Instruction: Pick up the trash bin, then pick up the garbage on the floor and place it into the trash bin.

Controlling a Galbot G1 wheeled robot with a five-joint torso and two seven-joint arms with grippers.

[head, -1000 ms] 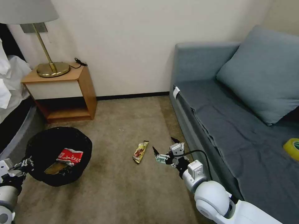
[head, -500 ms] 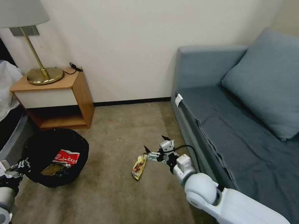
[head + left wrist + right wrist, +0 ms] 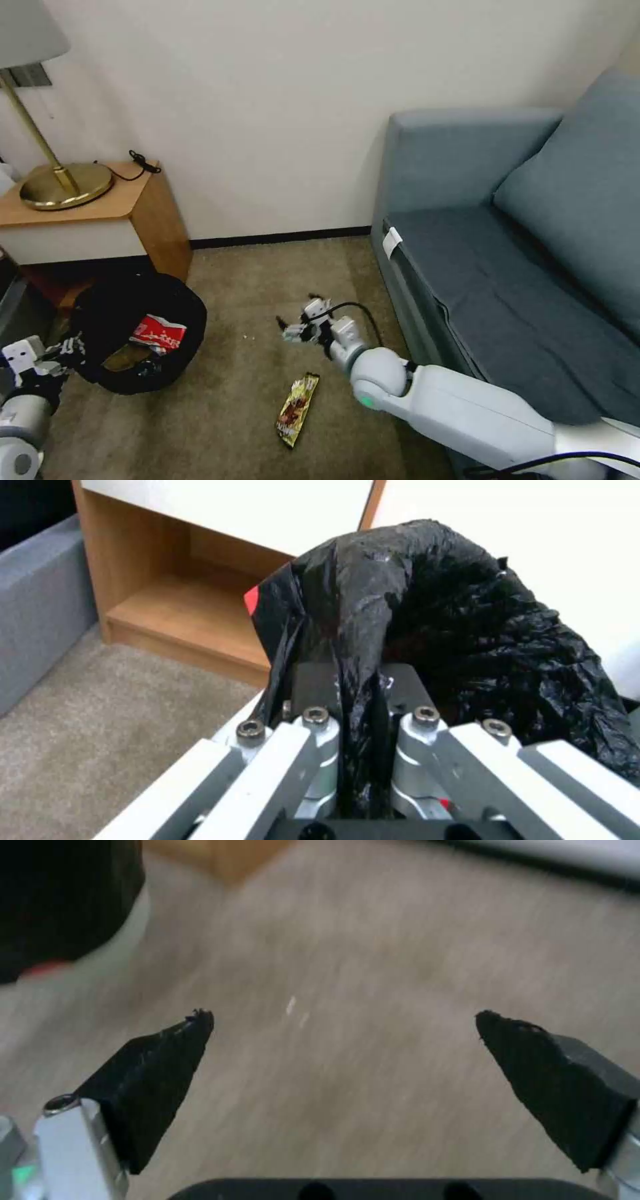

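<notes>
My left pincer (image 3: pixel 67 347) clamps the trash bin (image 3: pixel 137 333) rim, lower left; my right pincer (image 3: pixel 298 321) hangs spread above the snack wrapper (image 3: pixel 297 408), centre frame.

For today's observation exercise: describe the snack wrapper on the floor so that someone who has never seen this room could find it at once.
Start at the grey-blue sofa and look down to the beige carpet before its near end. The snack wrapper lies flat there, below the open right gripper. It is a slim gold-brown packet, the one loose piece outside the black-lined trash bin.

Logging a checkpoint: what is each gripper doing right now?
Left gripper: shut on the trash bin liner rim.
Right gripper: open, empty, above the carpet.
</notes>
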